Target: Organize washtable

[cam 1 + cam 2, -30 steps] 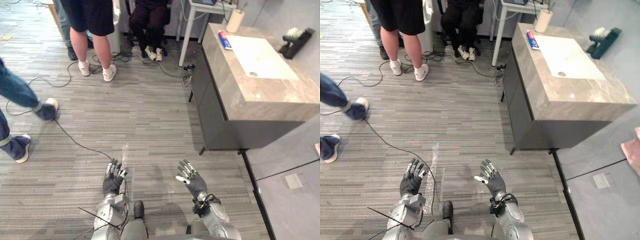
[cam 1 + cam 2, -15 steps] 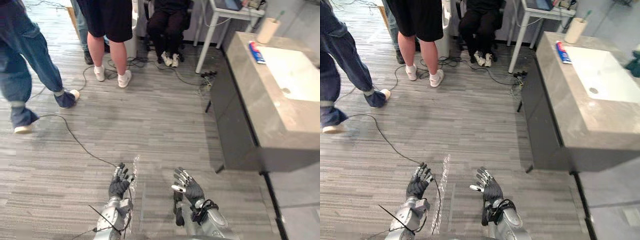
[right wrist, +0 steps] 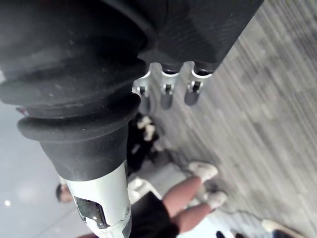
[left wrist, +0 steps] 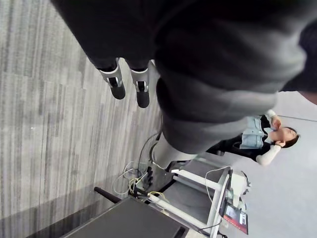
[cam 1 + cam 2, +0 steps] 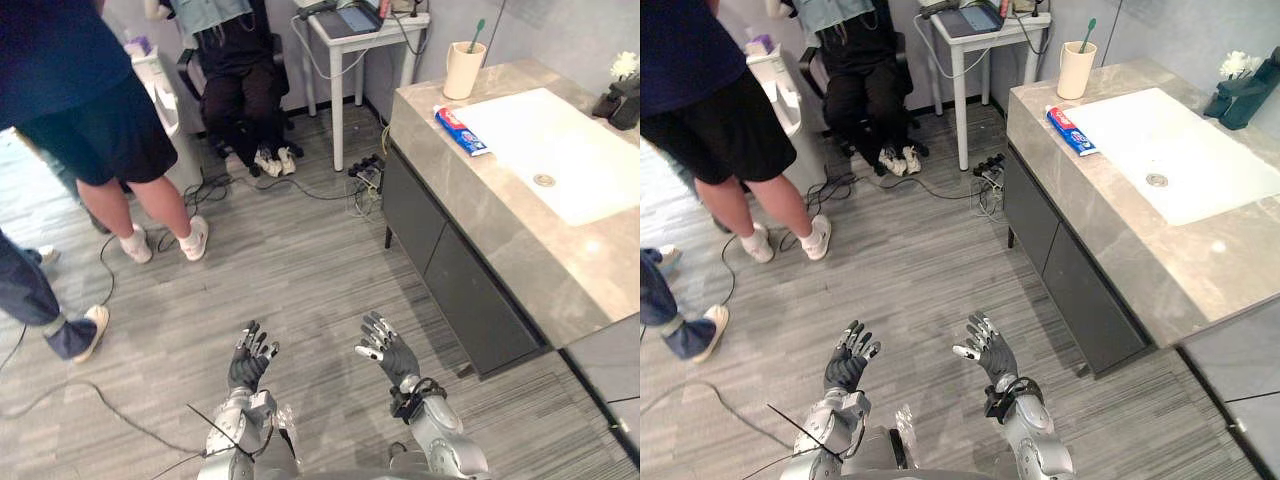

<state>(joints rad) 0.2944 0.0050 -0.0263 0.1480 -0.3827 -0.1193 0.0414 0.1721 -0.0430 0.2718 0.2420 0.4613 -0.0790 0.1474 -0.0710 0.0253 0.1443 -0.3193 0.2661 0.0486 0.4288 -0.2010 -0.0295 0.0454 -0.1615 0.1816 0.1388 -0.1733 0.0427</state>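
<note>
Walking past in jeans a second ago, a person (image 5: 35, 305) is now at the left edge, and the camera has turned toward the washtable (image 5: 500, 225) at right. On its far end a toothpaste tube (image 5: 461, 129) lies just left of the white basin (image 5: 560, 150), and a cup (image 5: 462, 72) holds a toothbrush (image 5: 479, 30). Near, over the floor, the left hand (image 5: 250, 362) and right hand (image 5: 388, 352) hang with fingers spread, holding nothing, well apart from the washtable.

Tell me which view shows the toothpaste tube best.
Right eye view: the toothpaste tube lies whole on the counter, beside the sink, near the cup. Left eye view shows it equally whole. Wrist views face floor and people.
</note>
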